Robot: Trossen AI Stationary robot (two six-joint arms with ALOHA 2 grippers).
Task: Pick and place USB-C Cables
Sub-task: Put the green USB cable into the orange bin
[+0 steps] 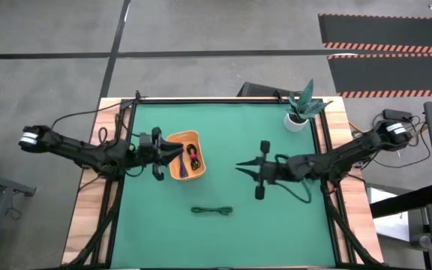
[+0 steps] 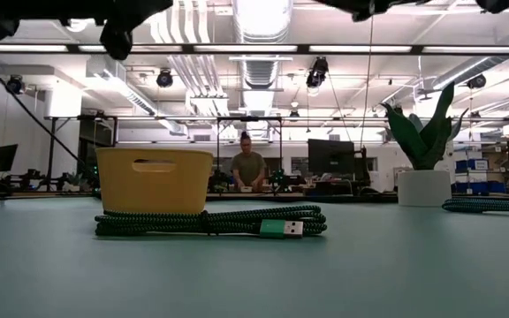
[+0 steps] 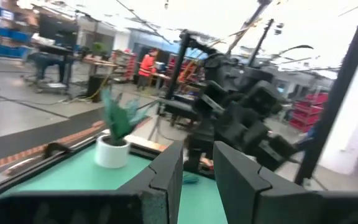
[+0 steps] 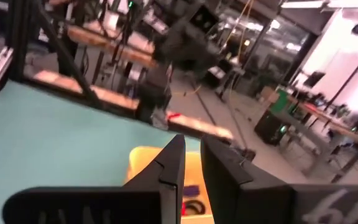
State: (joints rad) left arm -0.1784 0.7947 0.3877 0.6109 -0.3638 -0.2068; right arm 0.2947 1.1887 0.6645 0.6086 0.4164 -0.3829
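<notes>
Green USB-C cable (image 1: pixel 212 211) lying on green surface (image 1: pixel 223 240). Left end effector (image 1: pixel 180 152) over orange tray (image 1: pixel 199 173), slightly apart, empty. Right end effector (image 1: pixel 238 165) nearly together, empty.

Left gripper (image 1: pixel 168 155), right gripper (image 1: pixel 246 166), jaws slightly parted

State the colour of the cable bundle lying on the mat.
Dark green cable bundle; low view shows it best.
</notes>
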